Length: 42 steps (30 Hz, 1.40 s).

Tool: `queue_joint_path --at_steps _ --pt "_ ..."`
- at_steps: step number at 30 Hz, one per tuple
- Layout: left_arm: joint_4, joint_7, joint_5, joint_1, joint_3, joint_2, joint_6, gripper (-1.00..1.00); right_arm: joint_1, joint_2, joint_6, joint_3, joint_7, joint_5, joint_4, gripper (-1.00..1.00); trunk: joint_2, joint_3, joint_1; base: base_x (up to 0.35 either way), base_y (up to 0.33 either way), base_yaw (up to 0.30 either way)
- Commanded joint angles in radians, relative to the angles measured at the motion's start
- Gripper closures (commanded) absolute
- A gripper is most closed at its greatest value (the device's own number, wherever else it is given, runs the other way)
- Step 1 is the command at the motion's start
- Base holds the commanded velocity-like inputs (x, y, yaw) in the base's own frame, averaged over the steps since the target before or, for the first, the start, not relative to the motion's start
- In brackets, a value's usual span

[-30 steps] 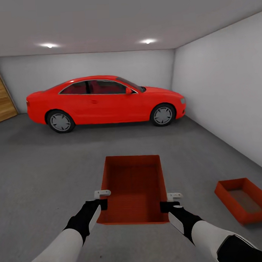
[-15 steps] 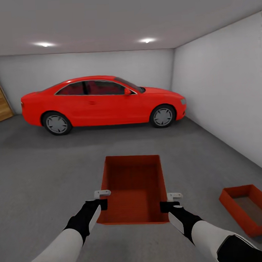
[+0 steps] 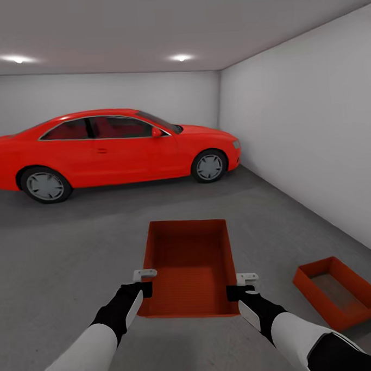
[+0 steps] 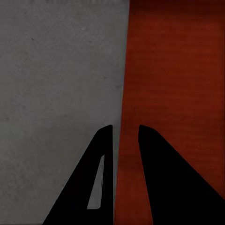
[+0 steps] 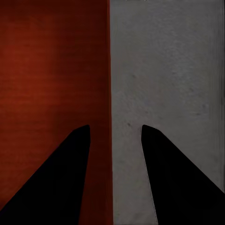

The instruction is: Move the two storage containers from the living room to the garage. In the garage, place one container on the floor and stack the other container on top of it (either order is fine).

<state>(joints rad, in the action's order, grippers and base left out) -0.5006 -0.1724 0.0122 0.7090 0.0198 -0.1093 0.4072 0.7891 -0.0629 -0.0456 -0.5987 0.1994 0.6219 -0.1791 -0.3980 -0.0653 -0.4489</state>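
We are in the garage, carrying one bin (image 3: 190, 268) out in front, held between both arms above the floor (image 3: 63, 246). The left gripper (image 3: 142, 279) pinches the bin's left wall near its near corner; the left wrist view shows one finger outside and one inside the wall (image 4: 123, 93), with a small gap between them. The right gripper (image 3: 244, 283) takes the right wall the same way, but its wrist view shows a wide gap between the fingers with the wall's edge (image 5: 108, 70) running between them, so we cannot tell whether it truly clamps.

The second bin (image 3: 338, 293) sits on the floor to the near right, close to the white wall (image 3: 313, 130), turned at an angle to the carried one. A red car (image 3: 113, 148) stands far across the room, well apart from both.

Judgement: the step in hand is bringing the carried bin over the floor bin for stacking. To do it well, we should turn the base right until the floor bin lies straight ahead, match the carried bin's long axis to it, keep both wrists level so the bin does not tilt, then lower it squarely before letting go. Uneven release could tip it.

Both bins are open-topped and look empty; the carried one shows only its ribbed bottom, the floor one a dull greyish bottom.
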Motion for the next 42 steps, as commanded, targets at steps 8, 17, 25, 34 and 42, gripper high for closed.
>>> queue_joint_path --at_steps 8,17,25,34,42 --pt "0.001 -0.007 -0.005 0.000 -0.006 0.000 0.007 1.00 0.002 0.026 -0.003 0.002 0.069 -0.021 -0.004 1.00 -0.002 -0.002 -0.001 0.322 0.000 -0.281" --pt "0.001 -0.007 -0.005 0.000 -0.006 0.000 0.007 1.00 0.002 0.028 -0.003 0.002 0.068 -0.021 -0.005 1.00 -0.002 -0.002 -0.001 0.321 0.000 -0.281" --pt "0.001 -0.007 -0.005 0.000 -0.006 0.000 0.007 1.00 0.002 0.028 -0.003 0.002 0.068 -0.021 -0.005 1.00 -0.002 -0.002 -0.001 0.322 0.000 -0.281" --pt "0.001 -0.007 -0.005 0.000 -0.006 0.000 0.007 1.00 0.002 0.028 -0.003 0.002 0.067 -0.021 -0.005 1.00 -0.002 -0.002 -0.001 0.322 0.000 -0.277" --pt "0.001 -0.007 -0.005 0.000 -0.006 0.000 0.007 1.00 0.002 0.028 -0.003 0.002 0.067 -0.021 -0.005 1.00 -0.002 -0.002 -0.001 0.322 0.000 -0.224"
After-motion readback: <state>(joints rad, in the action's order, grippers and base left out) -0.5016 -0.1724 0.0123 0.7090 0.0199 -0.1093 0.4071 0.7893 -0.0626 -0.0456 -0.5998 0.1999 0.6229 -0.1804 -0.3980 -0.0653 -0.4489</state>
